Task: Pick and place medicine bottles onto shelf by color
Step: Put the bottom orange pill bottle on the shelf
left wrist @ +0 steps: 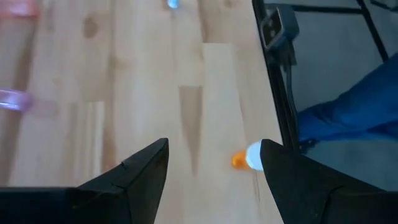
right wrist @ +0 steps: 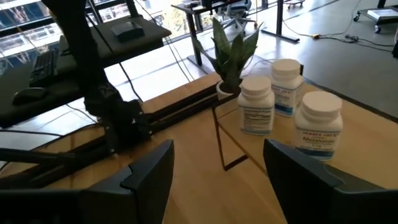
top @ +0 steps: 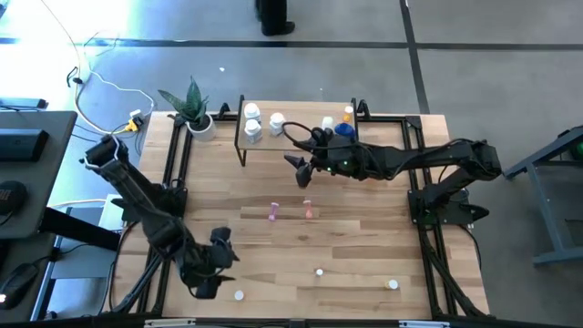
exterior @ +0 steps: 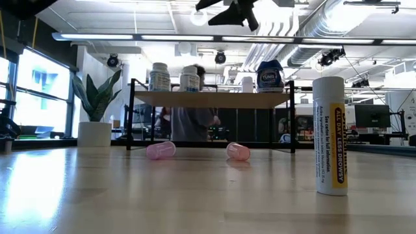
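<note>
Left tool (top: 211, 273): fingers spread wide, holding nothing, low over the near left part of the table (top: 364, 246).
Right tool (top: 301, 173): fingers apart, empty, raised just in front of the shelf (top: 301, 137).
Shelf: at the far edge of the table, carrying three white bottles (right wrist: 286, 102) at its left end and a blue bottle (exterior: 270, 77) toward its right.
Pink bottles (exterior: 160, 151): two lying on their sides mid-table, in front of the shelf.
Tall white bottle (exterior: 329, 135): upright near the front edge.
Potted plant (top: 193, 107): left of the shelf.

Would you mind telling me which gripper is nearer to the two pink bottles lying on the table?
The right. The right gripper hangs open in front of the shelf, just beyond the pink bottles. The left gripper, also open, sits at the table's near edge, farther from them.
</note>
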You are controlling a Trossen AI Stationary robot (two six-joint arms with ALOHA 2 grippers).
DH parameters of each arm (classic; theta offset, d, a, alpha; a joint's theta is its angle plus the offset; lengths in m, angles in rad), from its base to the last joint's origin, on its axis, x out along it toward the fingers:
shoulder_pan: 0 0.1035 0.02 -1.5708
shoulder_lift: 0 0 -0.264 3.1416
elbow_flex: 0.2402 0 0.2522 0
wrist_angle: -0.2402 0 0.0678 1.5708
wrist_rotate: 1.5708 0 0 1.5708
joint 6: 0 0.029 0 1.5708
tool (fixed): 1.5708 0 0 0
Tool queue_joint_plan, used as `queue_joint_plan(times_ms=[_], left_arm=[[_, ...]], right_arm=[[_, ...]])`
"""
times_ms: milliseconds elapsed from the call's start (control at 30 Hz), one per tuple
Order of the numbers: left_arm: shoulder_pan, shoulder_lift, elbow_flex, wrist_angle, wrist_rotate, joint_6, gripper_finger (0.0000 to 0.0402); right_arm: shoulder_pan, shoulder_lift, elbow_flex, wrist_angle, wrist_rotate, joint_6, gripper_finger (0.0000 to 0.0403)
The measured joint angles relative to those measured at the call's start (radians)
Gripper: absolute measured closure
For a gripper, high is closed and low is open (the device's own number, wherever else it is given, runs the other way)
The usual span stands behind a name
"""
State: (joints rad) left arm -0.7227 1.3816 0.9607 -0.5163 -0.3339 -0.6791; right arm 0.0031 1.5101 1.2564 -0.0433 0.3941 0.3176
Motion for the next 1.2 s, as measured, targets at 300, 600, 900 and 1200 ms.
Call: queue_joint_plan(times_ms=[300,600,900,1200], left_arm=[[-0.057,0.104,0.0,0.046,0.001,0.001,0.0159],[-0.085,0.19,0.0,0.132,0.01,0.001,0.0159],[-0.09,0.246,0.0,0.188,0.039,0.001,0.0159],[-0.09,0.299,0.001,0.284,0.049,0.035,0.0159]], right_arm=[[0.019,0.0,0.0,-0.017,0.031,0.032,0.0164],[0.02,0.001,0.0,-0.111,0.031,0.112,0.0164],[0.024,0.001,0.0,-0.119,0.025,0.112,0.0164],[0.024,0.002,0.0,-0.135,0.025,0.112,0.0164]])
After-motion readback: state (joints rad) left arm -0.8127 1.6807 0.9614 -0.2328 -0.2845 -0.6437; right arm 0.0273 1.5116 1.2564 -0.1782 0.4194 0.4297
